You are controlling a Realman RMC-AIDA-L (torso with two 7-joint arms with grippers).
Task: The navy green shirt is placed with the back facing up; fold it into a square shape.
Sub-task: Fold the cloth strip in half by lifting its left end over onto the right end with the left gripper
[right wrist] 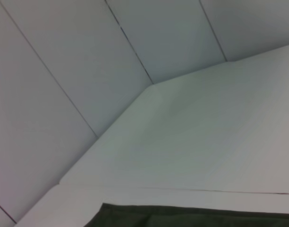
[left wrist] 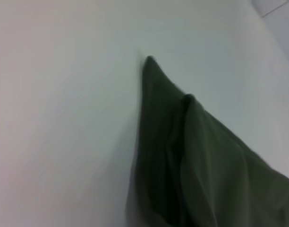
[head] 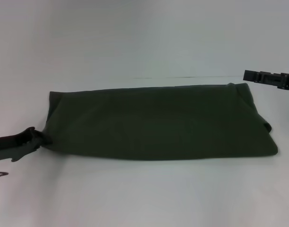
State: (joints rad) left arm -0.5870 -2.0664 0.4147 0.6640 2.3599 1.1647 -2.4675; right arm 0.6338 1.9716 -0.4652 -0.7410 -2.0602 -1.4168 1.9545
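One gripper, your left gripper (head: 40, 138), pinches the navy green shirt (head: 158, 120) at its left end for the crosswise fold; right gripper (head: 250, 75) hovers off the far-right corner, fingers' state unclear.

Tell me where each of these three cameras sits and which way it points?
Head view: on the robot's head, looking down at the navy green shirt on the white table; left end effector at the shirt's left end, right end effector raised above its far right corner.
Left wrist view: close over a shirt corner; no robot parts visible.
Right wrist view: toward table and wall panels; shirt edge only.
All share the shirt.
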